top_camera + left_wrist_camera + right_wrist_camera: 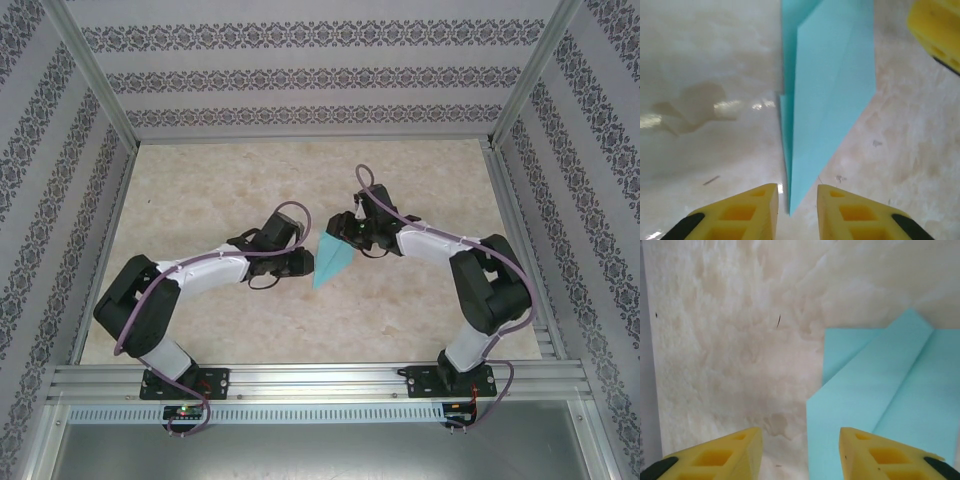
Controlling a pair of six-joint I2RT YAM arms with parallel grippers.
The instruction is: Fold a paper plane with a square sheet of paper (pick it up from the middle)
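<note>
The turquoise paper plane [331,264] lies on the table between my two grippers, a slim folded dart with a lengthwise crease. My left gripper [307,265] sits at its left side. In the left wrist view the paper plane [832,95] narrows to a tip that reaches into the gap of the left gripper [797,202], whose jaws stand apart without touching it. My right gripper [345,237] is at the dart's wide far end. In the right wrist view the right gripper [801,452] is open, and the paper plane's [880,395] straight edge runs between the fingers.
The marble-patterned tabletop [200,190] is bounded by patterned walls and an aluminium frame rail [320,380] at the near edge. A yellow finger [936,30] of the right gripper shows at the top right of the left wrist view.
</note>
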